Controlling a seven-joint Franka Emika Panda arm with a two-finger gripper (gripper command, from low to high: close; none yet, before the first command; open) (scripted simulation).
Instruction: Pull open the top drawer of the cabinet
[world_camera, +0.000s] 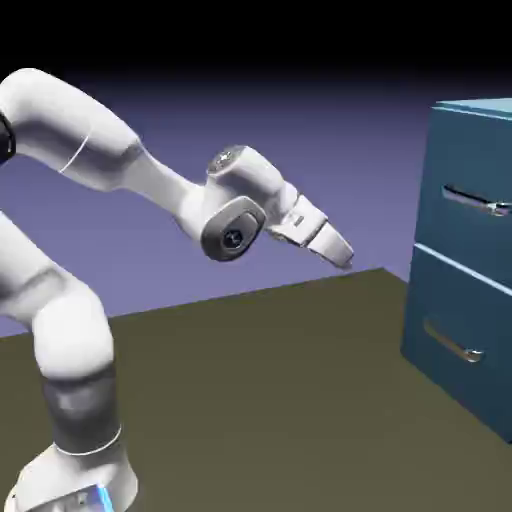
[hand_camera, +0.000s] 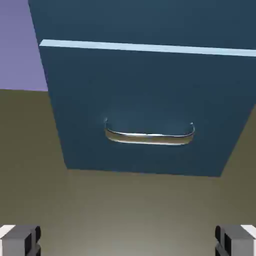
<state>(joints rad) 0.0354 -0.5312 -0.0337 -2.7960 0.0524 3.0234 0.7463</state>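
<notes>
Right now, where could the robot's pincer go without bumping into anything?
The widest free patch is the bare table between the arm's base and the cabinet. The open pincer hangs in empty air, well short of the top drawer. It gets tight only at the cabinet front, where silver handles stick out, upper and lower.

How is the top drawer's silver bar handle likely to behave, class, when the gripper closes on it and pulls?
The handle looks like a slim, rigid metal bar, so it probably won't bend. Its polished shine suggests the open gripper's fingers might slip. It sits on the top drawer of a tall boxy cabinet, so the drawer should slide straight rather than tip.
</notes>
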